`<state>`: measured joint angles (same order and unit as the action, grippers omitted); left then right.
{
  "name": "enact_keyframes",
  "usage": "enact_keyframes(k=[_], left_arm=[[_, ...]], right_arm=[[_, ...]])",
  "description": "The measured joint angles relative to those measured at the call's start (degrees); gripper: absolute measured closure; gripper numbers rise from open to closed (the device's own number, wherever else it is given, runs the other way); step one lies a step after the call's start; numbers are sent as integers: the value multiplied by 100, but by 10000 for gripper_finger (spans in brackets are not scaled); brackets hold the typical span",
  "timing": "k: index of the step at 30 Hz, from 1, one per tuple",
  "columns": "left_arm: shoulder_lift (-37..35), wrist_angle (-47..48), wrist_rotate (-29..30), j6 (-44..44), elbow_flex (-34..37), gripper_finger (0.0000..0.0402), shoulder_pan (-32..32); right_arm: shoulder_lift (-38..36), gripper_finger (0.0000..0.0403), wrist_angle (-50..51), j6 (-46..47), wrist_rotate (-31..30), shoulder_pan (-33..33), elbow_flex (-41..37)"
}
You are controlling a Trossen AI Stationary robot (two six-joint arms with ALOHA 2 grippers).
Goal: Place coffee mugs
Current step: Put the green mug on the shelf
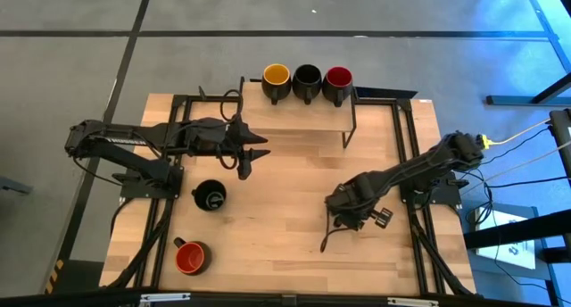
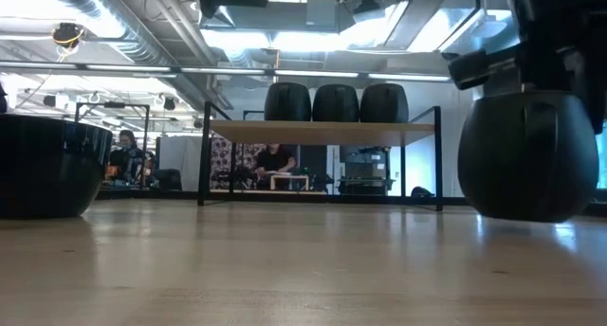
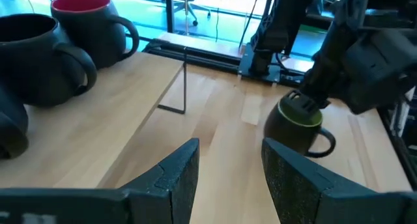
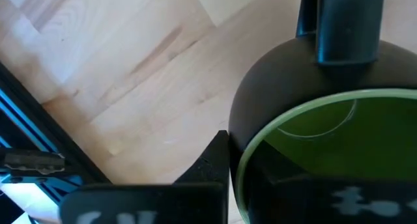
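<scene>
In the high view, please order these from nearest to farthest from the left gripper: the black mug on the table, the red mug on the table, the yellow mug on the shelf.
From the left gripper:
1. Black mug, just below it.
2. Yellow mug, on the shelf.
3. Red mug, at the front-left of the table.

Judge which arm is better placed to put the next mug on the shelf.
Right. Its end effector is shut on the green mug's rim, so that mug can likely go straight to the shelf. The left end effector is open and empty.
</scene>
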<state>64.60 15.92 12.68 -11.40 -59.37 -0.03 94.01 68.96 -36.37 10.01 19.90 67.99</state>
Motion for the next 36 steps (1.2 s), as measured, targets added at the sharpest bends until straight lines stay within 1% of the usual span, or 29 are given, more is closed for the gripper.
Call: enact_keyframes(k=[5, 10, 13, 18, 21, 24, 27, 31, 33, 36], left_arm=[[0, 3, -14, 0, 0, 240, 0], [0, 3, -15, 0, 0, 240, 0], [0, 2, -15, 0, 0, 240, 0], [0, 3, -15, 0, 0, 240, 0], [0, 2, -15, 0, 0, 240, 0], [0, -4, -15, 0, 0, 240, 0], [0, -4, -15, 0, 0, 240, 0], [0, -4, -15, 0, 0, 240, 0], [0, -3, -15, 0, 0, 240, 0], [0, -4, -15, -4, 0, 240, 0]], right_arm=[[125, 390, -1, 44, -6, 0, 0], [152, 375, -5, 436, -54, 0, 0], [152, 355, 25, 685, -202, -2, 0], [152, 308, 179, 1066, -316, -4, 42], [152, 282, 441, 1437, -356, -4, 291], [152, 265, 740, 1871, -225, -4, 720], [152, 259, 969, 2463, -155, -4, 1226], [124, 260, 1138, 3551, -265, -2, 1752], [85, 263, 1153, 4229, -356, -2, 1849], [-65, 266, 1159, 5224, -517, -2, 1789]])
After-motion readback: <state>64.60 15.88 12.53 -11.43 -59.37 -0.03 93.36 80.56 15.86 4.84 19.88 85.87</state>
